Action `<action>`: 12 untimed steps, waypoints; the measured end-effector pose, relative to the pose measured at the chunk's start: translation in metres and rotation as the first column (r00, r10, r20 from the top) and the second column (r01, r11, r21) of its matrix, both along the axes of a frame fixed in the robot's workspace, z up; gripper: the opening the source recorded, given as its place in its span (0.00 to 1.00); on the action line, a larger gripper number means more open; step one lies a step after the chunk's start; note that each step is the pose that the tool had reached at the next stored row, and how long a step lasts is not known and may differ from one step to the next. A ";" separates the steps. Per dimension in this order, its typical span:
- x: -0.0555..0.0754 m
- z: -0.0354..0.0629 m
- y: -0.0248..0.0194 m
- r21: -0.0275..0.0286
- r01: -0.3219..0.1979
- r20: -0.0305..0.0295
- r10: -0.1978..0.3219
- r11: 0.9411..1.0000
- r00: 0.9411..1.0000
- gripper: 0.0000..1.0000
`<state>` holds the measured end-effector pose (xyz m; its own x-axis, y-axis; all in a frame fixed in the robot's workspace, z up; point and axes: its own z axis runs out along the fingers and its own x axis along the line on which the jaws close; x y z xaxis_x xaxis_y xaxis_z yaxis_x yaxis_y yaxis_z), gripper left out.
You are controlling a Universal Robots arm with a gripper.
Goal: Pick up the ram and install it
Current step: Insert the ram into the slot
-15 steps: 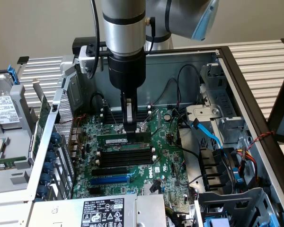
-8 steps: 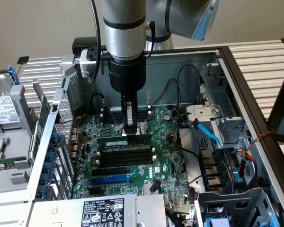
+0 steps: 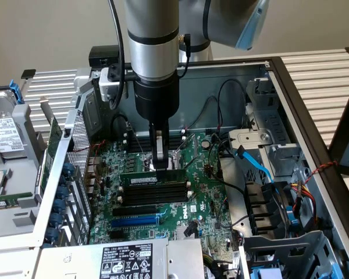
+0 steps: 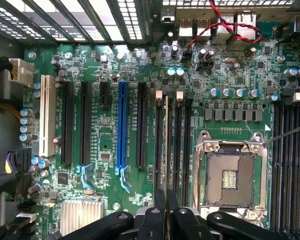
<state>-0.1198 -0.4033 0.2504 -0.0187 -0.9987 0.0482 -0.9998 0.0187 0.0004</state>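
Note:
The ram (image 3: pixel 151 179) is a long green stick with a white label. It is held on edge just above the black slots (image 3: pixel 154 195) on the motherboard. My gripper (image 3: pixel 160 166) comes straight down onto the ram's top edge, nearer the end towards the exterior view's right. In the wrist view the ram (image 4: pixel 166 145) is a thin pale strip between the black slots (image 4: pixel 182 140). That strip runs in between my gripper's (image 4: pixel 166 202) closed fingers, so the gripper is shut on the ram.
A blue slot (image 3: pixel 136 221) (image 4: pixel 122 125) lies beyond the black ones. The open processor socket (image 4: pixel 230 175) sits beside the ram slots. Blue and black cables (image 3: pixel 256 165) and a drive cage crowd the exterior view's right. The power supply (image 3: pixel 125 258) lies at the front, and the case wall (image 3: pixel 61 168) rises at the exterior view's left.

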 end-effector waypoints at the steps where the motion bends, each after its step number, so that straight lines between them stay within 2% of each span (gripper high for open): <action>1: 0.000 -0.0004 -0.0003 0.000 0.000 0.000 0.000 1.000 1.000 0.13; 12: 0.000 -0.0038 -0.0022 0.000 0.000 0.000 0.000 1.000 1.000 0.13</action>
<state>-0.1195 -0.4056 0.2465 -0.0187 -0.9987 0.0484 -0.9998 0.0187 0.0007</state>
